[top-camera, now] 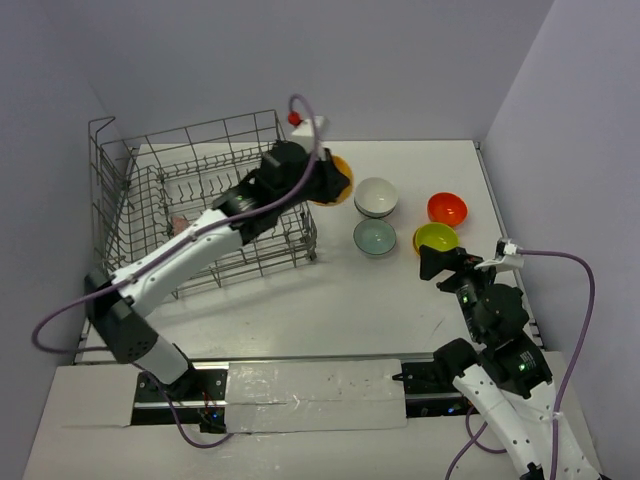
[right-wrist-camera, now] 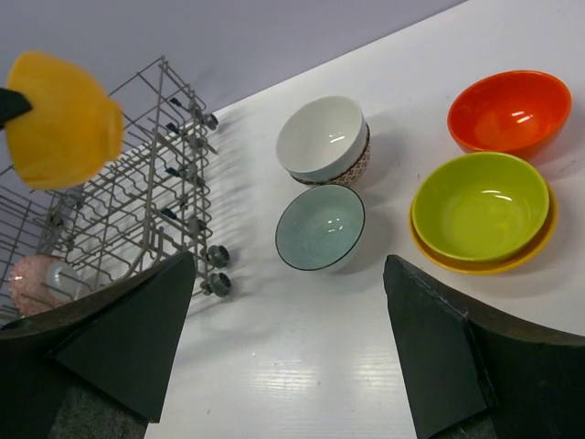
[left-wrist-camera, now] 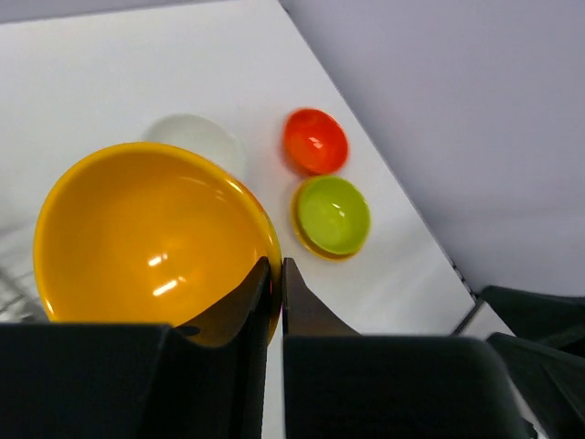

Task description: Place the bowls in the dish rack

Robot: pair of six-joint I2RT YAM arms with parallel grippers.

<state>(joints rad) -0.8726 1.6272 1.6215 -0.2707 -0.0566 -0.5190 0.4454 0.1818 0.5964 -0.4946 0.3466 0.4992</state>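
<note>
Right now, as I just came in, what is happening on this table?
The left gripper is shut on the rim of the orange bowl, holding it in the air at a corner of the dish rack. The right gripper is open and empty. The white bowl, pale green bowl, red bowl and lime green bowl sit on the table; a pinkish bowl lies in the rack.

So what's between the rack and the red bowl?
In the top view, the white bowl and, just below it, the pale green bowl; the left gripper holds an orange bowl by the rack.
</note>
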